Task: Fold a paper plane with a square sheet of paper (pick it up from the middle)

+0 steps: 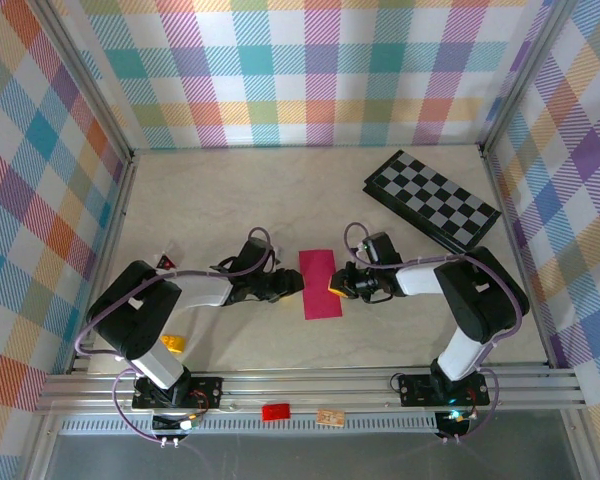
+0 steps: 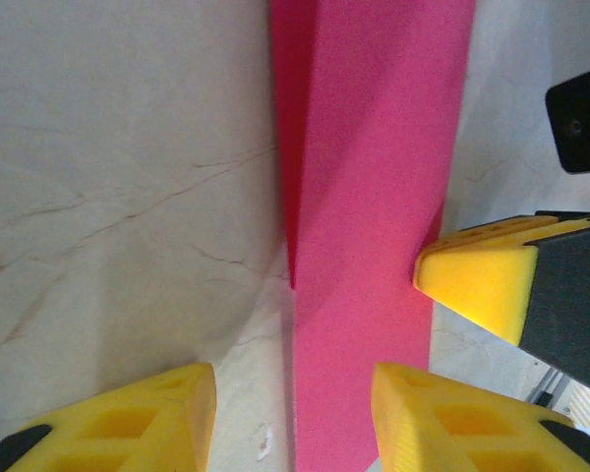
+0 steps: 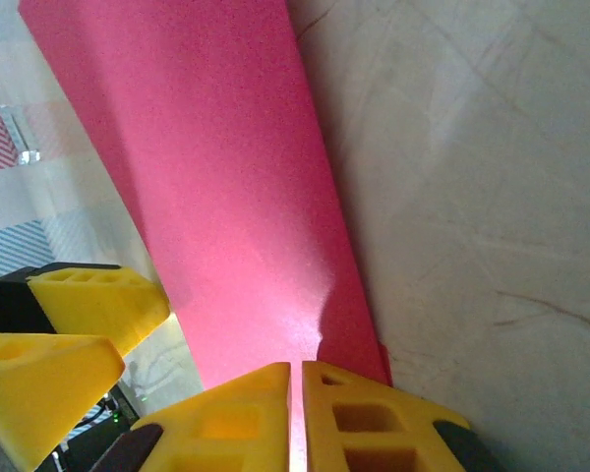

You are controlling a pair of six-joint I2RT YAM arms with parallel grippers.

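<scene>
Pastel plaid walls (image 1: pixel 280 70) box in the pale marbled tabletop (image 1: pixel 230 200), where the magenta-pink square sheet of paper (image 1: pixel 318 284), folded into a narrow strip, lies flat between my two arms. My right fingers (image 3: pixel 293 418) are pressed together on its right long edge, pinching it, I judge, so the layers cannot spring apart. My left fingers (image 2: pixel 147 423) stand spread, straddling the opposite edge, well placed to sharpen the crease or lift the next flap.
</scene>
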